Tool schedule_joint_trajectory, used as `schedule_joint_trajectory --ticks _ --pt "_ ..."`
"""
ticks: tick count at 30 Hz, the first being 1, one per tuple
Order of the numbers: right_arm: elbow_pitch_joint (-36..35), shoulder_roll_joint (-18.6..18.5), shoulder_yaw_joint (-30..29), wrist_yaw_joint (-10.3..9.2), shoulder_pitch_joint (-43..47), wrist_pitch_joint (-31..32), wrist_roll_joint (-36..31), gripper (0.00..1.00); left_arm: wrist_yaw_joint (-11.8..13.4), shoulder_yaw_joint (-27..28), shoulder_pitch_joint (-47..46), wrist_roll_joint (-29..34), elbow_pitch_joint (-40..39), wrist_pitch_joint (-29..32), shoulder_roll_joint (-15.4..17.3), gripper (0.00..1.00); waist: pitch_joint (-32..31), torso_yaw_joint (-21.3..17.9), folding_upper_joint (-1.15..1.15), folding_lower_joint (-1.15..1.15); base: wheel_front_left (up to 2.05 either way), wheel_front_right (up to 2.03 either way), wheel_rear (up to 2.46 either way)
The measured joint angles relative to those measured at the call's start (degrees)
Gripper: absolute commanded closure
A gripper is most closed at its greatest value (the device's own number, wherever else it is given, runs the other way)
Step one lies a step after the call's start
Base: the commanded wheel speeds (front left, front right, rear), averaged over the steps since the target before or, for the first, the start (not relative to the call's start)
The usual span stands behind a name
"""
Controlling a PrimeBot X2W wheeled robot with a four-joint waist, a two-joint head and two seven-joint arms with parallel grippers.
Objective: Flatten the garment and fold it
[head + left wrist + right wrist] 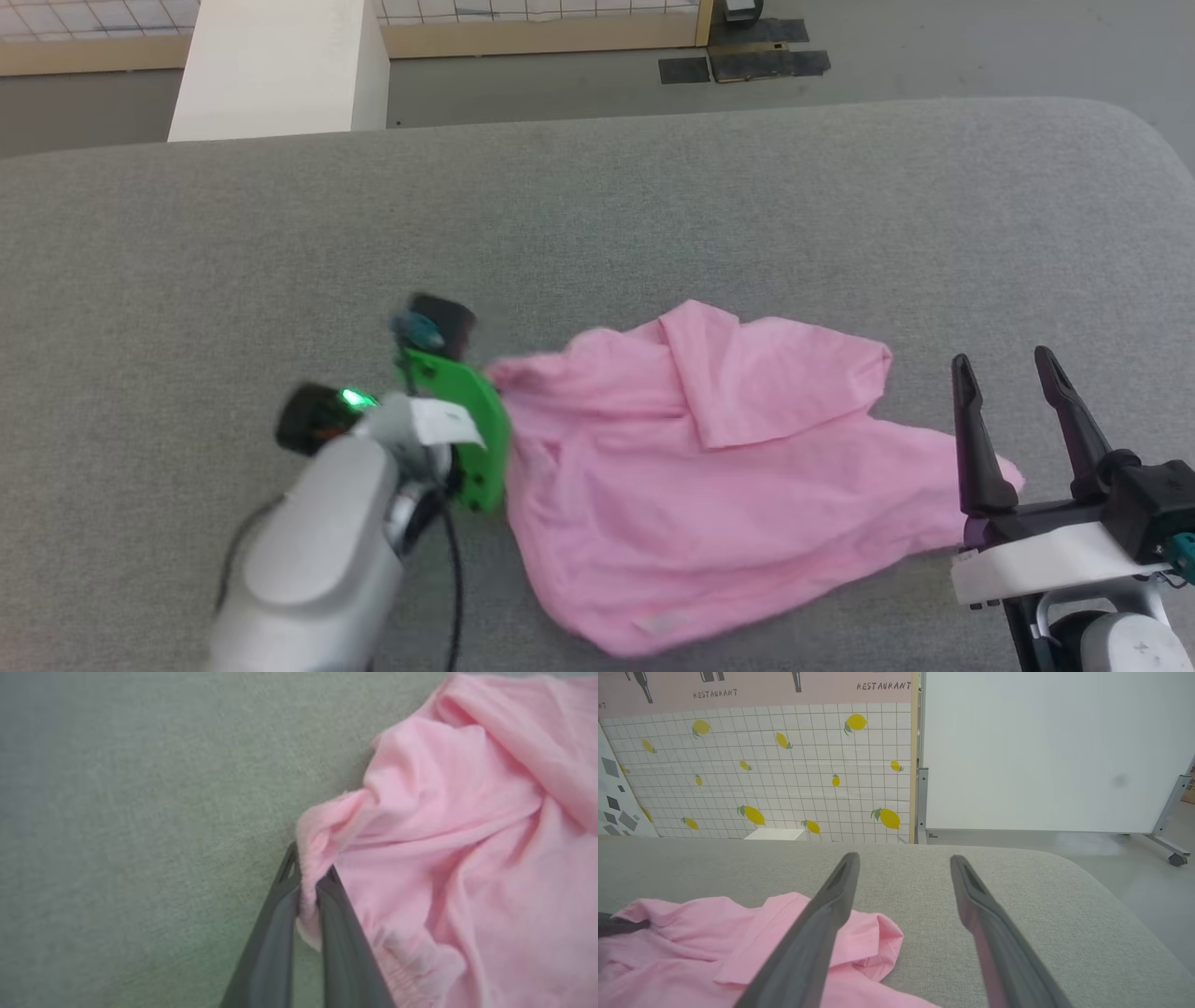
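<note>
garment [709, 485]: we see thin, soft pink cloth, matt and finely creased; its gathered hem [406, 970] looks puckered and slightly fuzzy.
cushion [653, 205]: grey woven upholstery cloth, matt, with a fine rough grain.
left gripper [311, 858]: the fingers look to us like dark grey plastic or rubber, smooth with a dull sheen.
right gripper [903, 858]: we find the same dark matt fingers.
green bracket [471, 420]: we take it for smooth plastic, faintly glossy.
left forearm [317, 551]: pale grey shell, smooth, satin.
white panel [1041, 751]: smooth and even, as we read it.
</note>
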Motion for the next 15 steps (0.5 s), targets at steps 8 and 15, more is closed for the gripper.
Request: schedule_joint_trajectory --ticks 8,15 --pt "0.5 0.0 0.7 0.00 -1.1 -0.4 0.2 0.00 6.4 7.0 -8.9 1.9 0.9 -9.8 5.4 1.00 0.9 -0.9 0.00 0.00 0.00 0.00 0.00" --pt "1.1 0.0 1.9 0.00 -1.9 -0.5 0.2 0.00 8.1 10.3 -11.4 1.0 8.3 -10.9 7.1 1.00 1.9 -2.4 0.00 0.00 0.00 0.00 0.00"
